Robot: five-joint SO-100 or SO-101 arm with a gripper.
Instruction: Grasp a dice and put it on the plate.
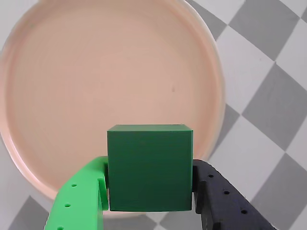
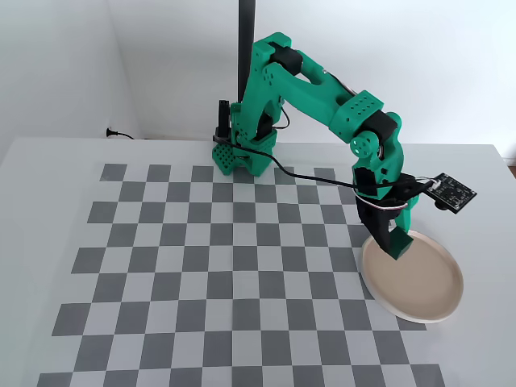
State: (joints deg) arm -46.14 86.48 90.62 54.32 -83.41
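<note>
The small dark green cube dice (image 1: pixel 148 167) is held tight in the hand (image 1: pixel 149 191) above the round pale pink plate (image 1: pixel 57 96), ready to be dropped there.

lab-style test bench | checkerboard mat (image 2: pixel 201 266) | bare white walls (image 2: pixel 64 64)

Bright green arm (image 2: pixel 310 85), green-and-black gripper (image 1: pixel 149 201), black cable (image 2: pixel 310 176).

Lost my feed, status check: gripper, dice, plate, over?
Gripper shut on dice. Dice held over near edge of plate, not yet released. Plate bare, nothing in the way.
</note>
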